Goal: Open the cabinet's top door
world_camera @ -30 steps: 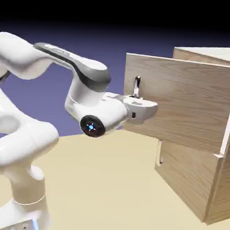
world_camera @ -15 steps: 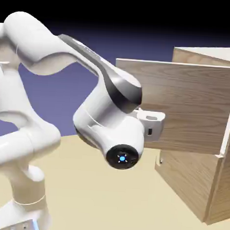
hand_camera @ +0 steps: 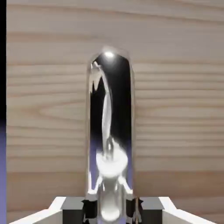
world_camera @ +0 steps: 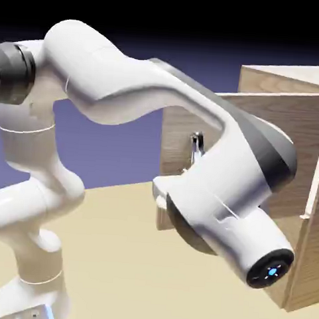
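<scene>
Top door [world_camera: 306,144] is being held ajar, swung out from the cabinet [world_camera: 309,258], its near face partly being hidden by the arm [world_camera: 221,172]. Its silver handle [hand_camera: 110,131] is being clenched between the gripper's [hand_camera: 110,209] fingertips.

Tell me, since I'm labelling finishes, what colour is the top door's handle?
Shiny silver, mirror-like with dark reflections; the handle shows best in the hand view.

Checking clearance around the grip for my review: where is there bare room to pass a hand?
Bare tabletop shows between the robot's base and the cabinet. It is crowded at the top door's handle, where the gripper is closed on it and the arm covers much of the door.
</scene>
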`<state>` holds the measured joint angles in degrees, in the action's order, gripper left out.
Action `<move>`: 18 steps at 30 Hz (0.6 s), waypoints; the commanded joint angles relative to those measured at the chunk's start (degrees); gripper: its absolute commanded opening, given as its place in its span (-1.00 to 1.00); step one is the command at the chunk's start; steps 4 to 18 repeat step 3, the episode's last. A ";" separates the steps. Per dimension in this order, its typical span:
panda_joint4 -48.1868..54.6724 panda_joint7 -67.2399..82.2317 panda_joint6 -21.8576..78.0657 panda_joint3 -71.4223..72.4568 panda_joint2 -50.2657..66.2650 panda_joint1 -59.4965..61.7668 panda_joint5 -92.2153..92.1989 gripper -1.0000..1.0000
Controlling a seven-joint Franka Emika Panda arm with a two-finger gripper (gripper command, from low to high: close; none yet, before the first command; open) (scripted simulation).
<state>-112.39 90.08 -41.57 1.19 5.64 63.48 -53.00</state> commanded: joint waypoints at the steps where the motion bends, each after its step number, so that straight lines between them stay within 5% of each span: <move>1: 2.03 0.18 0.99 0.09 1.53 0.07 0.64 -1.00; 2: 2.54 0.23 1.25 0.12 1.91 0.07 0.81 -1.00; 3: 2.54 0.23 1.25 0.12 1.91 0.07 0.81 1.00; 18: 2.54 0.23 1.25 0.12 1.91 0.07 0.81 1.00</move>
